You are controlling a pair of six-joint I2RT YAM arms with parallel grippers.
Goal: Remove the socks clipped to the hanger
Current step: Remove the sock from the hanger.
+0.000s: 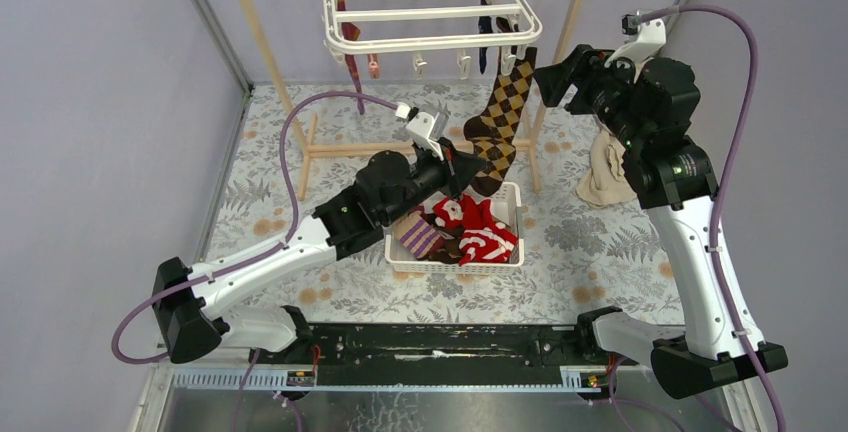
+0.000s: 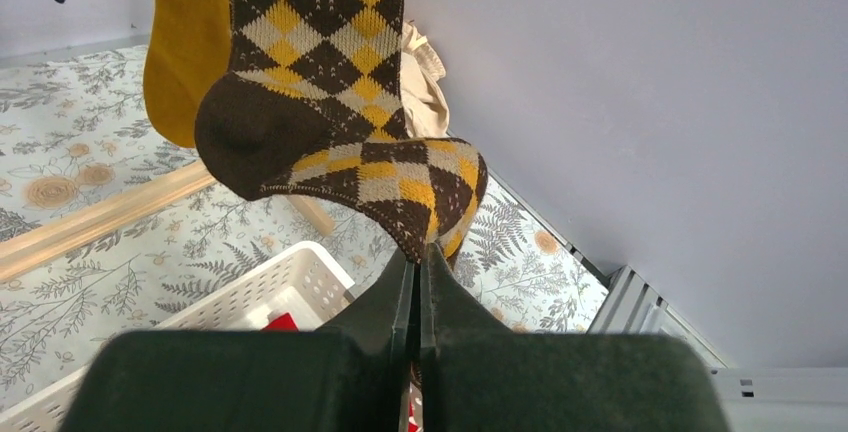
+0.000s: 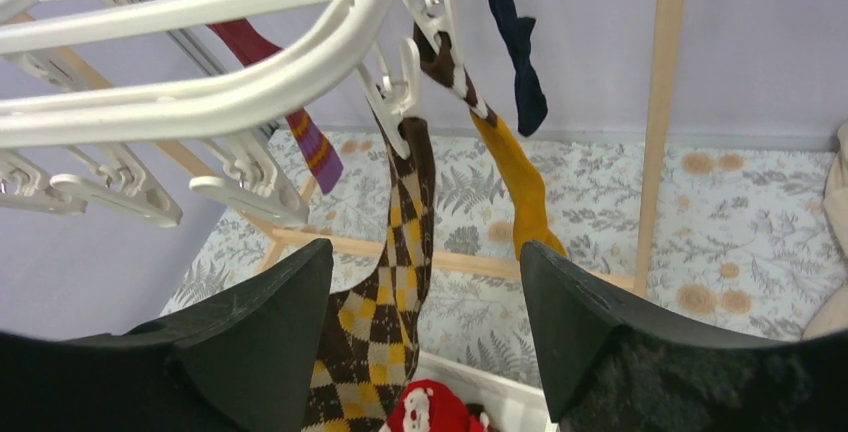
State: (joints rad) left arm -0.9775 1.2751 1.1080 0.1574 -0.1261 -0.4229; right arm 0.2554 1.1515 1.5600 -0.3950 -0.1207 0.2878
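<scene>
**Q:** Where is the argyle sock [image 1: 505,102], and how does it lie?

**A:** It hangs under the near right corner of the hanger [image 1: 430,14], with the cuff up at a clip [image 3: 392,102]. The clip bites the cuff. The long axis of the leg runs downward, slanting a little toward my left side. At the heel the sock bends, and the foot points away from the hanger, toe lowest.

**Q:** Left claw [image 1: 470,170]?

**A:** Fully closed, pinching the foot of that sock. It sits below the hanger and just above the white basket [image 1: 512,195].

**Q:** Right claw [image 1: 553,77]?

**A:** The jaws are spread wide and hold nothing. The claw is level with the hanger's right corner, near the sock's cuff and not touching it.

**Q:** What does each view add?

**A:**
- **Right wrist view:** only this one shows the clip at the cuff clearly. Beyond it a mustard sock [image 3: 520,187], a navy sock [image 3: 520,62] and a purple-striped sock [image 3: 315,147] hang from other clips of the hanger.
- **Left wrist view:** only this one shows the foot fabric entering between my closed tips. It also shows the dark brown heel. The top view has that grip too small to judge.
- **Top view:** only this one shows both arms together, and the red-and-white socks [image 1: 480,237] heaped in the basket below the hanger.
</scene>
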